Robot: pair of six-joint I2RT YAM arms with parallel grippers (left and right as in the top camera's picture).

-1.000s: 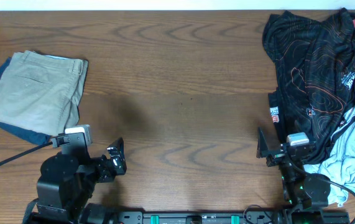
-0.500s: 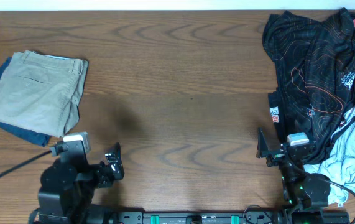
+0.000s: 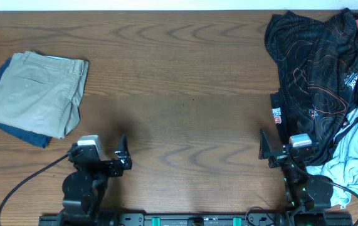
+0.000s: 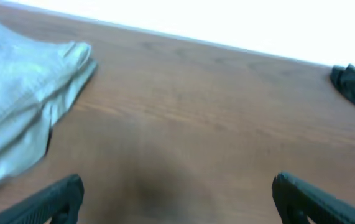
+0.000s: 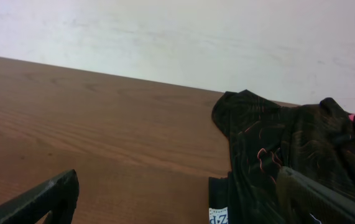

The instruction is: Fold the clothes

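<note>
Khaki shorts (image 3: 37, 88) can be seen folded at the far left of the table (image 3: 185, 69). They're laid on top of navy shorts (image 3: 22, 132), whose edges stick out underneath at the left and the near side. Over at the right edge a black shirt (image 3: 316, 63) with orange lines is heaped up unfolded. A light blue garment (image 3: 354, 160) is bunched right beside it and partly under it, toward the near edge.

The left gripper (image 3: 122, 157) is lowering by the front edge, near the shorts but not touching them. In its blurry wrist view the fingers (image 4: 53, 199) are spread wide, with only bare wood between them. The right gripper (image 3: 265, 149) is down by the front edge too, just beside the shirt's hem. Its fingers (image 5: 40, 202) are splayed apart as well, and nothing is held.
</note>
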